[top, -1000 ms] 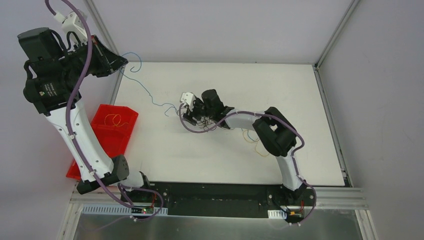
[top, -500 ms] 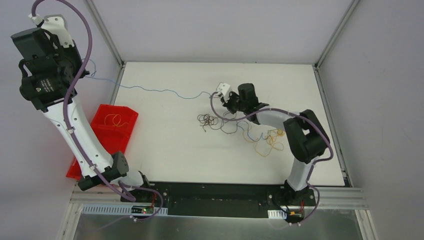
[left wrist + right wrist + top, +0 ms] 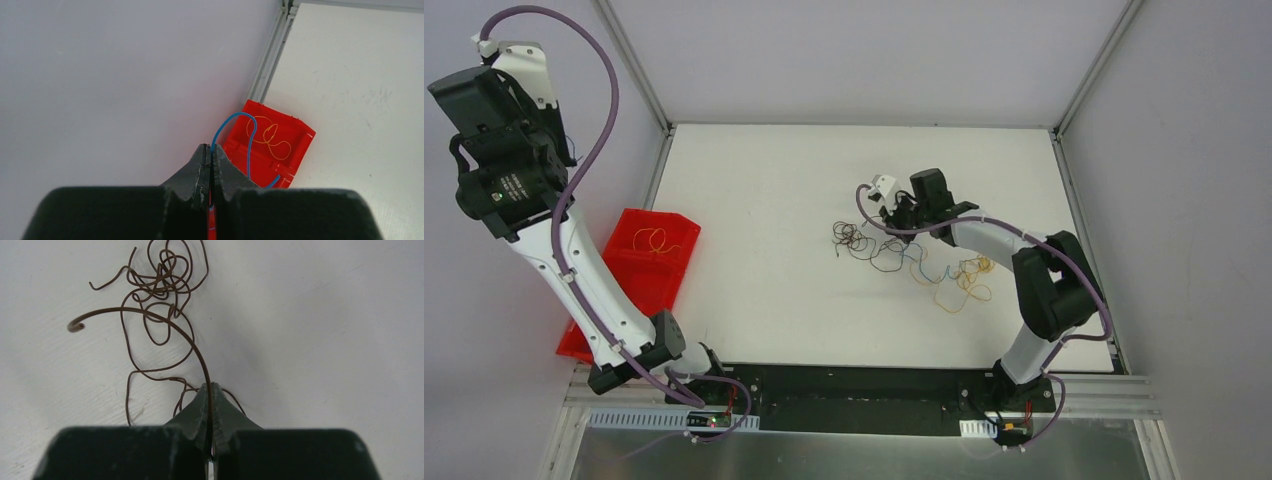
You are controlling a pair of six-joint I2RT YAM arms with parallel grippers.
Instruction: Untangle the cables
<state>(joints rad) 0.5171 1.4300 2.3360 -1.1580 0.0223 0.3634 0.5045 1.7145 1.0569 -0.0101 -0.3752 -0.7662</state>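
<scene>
Our left gripper pinched the blue cable above the bin. Our right gripper clamped the dark cable beside its knot on the table. We feared pulling might tighten that knot, or a thin strand might slip free.

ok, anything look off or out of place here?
Red bin sits skewed across the left edge of the table, partly off it. Left end effector holds the blue cable off-table above the bin. No damage visible.
</scene>
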